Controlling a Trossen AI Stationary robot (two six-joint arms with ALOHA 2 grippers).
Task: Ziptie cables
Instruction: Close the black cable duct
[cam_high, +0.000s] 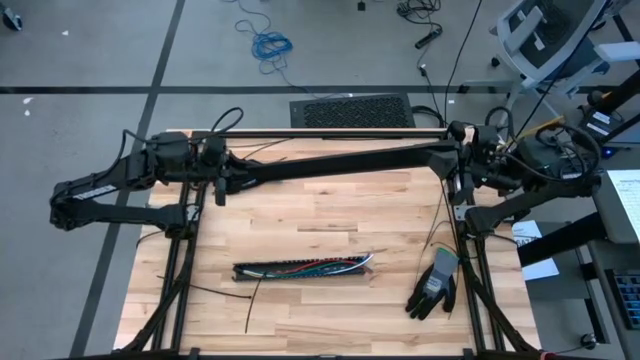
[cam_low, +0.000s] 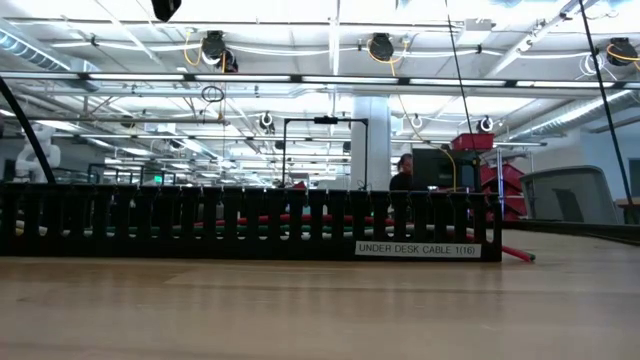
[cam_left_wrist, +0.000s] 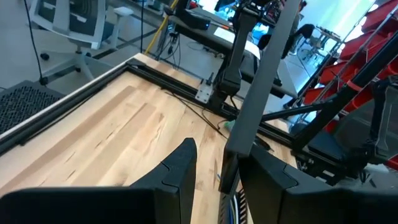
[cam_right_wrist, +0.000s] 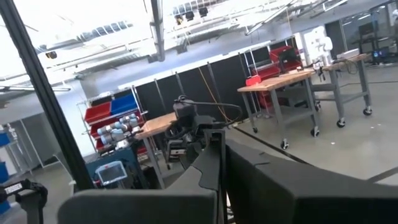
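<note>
From above, the wooden table (cam_high: 330, 215) carries a long black slotted tray (cam_high: 300, 270) lying crosswise near its front middle, and the cables (cam_high: 325, 266), blue, red, green and white wires, lie along inside that tray, their pale ends reaching its right end. A thin black strip (cam_high: 254, 300) lies on the wood just in front of the tray's left part, and a dark work glove (cam_high: 434, 287) rests on the table well to the right of the tray. Both arms are drawn back along the far edge of the table: the left gripper (cam_high: 218, 182) sits over the far left part, well apart from the tray, and the right gripper (cam_high: 458, 188) sits near the far right corner beside the frame post; from this height I cannot tell how the fingers of either stand. At table height, the tray fills the width as a row of black slots, with red wire showing through the gaps and a red end (cam_low: 518, 256) poking out on the wood at the right; a white label (cam_low: 417, 249) on its wall reads "UNDER DESK CABLE 1(16)". A person (cam_low: 403, 172) stands far back in the room. The left wrist camera shows its own two dark fingers (cam_left_wrist: 180, 171) held apart with a long black bar and some wood between them, and a little of the striped wires at the frame's lower edge. The right wrist camera looks out into the room; its fingers (cam_right_wrist: 211, 168) look pressed close together, holding the end of that long black bar.
</note>
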